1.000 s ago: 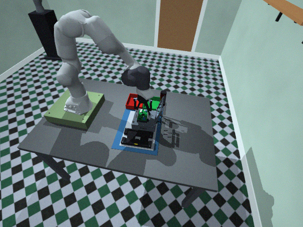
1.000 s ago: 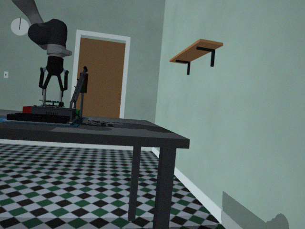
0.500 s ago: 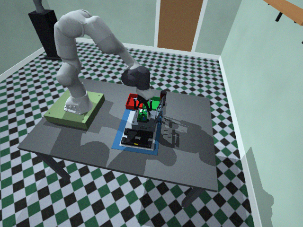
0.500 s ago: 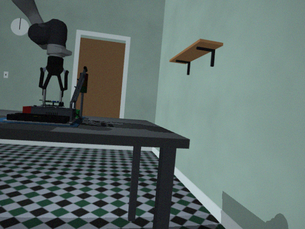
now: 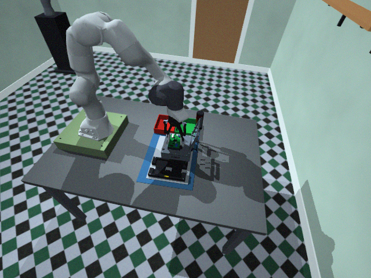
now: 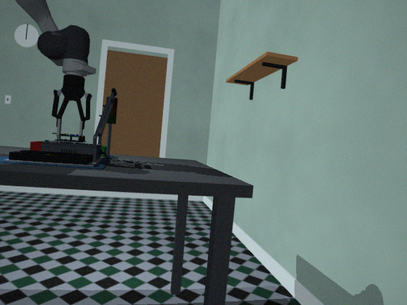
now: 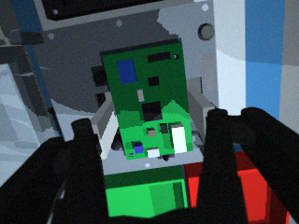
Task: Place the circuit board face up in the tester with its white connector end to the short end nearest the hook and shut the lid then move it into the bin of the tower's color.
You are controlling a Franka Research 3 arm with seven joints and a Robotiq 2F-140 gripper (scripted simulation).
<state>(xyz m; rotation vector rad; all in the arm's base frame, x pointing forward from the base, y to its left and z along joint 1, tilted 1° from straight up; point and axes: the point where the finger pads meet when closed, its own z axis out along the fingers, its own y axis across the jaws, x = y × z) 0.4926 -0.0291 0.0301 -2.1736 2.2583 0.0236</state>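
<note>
The step in hand looks like seating the circuit board (image 7: 149, 100) in the tester (image 5: 177, 153) — the lid (image 5: 196, 131) stands raised at the tester's right side in the top view, and the tray (image 5: 167, 172) in the lower middle of that frame shows no board.

The claw (image 7: 151, 133) hangs straight down over the tester's plate, half spread, its pale fingers pinching the board by its two long edges. In the wrist view the board fills the middle of the frame, its white connector end toward the bottom, where the green bin (image 7: 142, 198) and red bin (image 7: 243, 187) lie.

In the exterior view the board sits level, just above the tester's top — whether it touches the pins I cannot tell.

Next, I judge, a short straight lowering onto both pins, snug to the posts, then release.
</note>
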